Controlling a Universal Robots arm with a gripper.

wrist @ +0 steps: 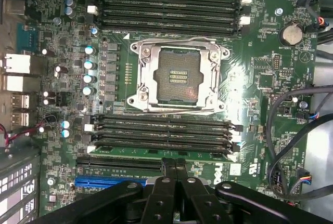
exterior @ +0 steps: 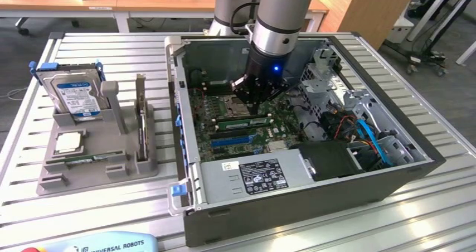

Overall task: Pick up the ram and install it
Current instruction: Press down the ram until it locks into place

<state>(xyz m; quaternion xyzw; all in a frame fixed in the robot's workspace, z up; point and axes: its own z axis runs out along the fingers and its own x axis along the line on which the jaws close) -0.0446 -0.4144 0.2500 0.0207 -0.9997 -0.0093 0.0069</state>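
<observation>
The gripper [exterior: 257, 98], fingers pressed together on nothing, hangs inside the computer case [exterior: 297, 207] over the motherboard [wrist: 250, 78], where one memory slot already holds a ram stick. The ram [exterior: 82, 160] lies in the grey holder [exterior: 89, 179], at eight o'clock from the gripper in the exterior view, so both pickup and installation appear undone.

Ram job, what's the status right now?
Gripper shut, low over the motherboard inside the case. Ram standing in the grey holder. Nothing blocking.
</observation>
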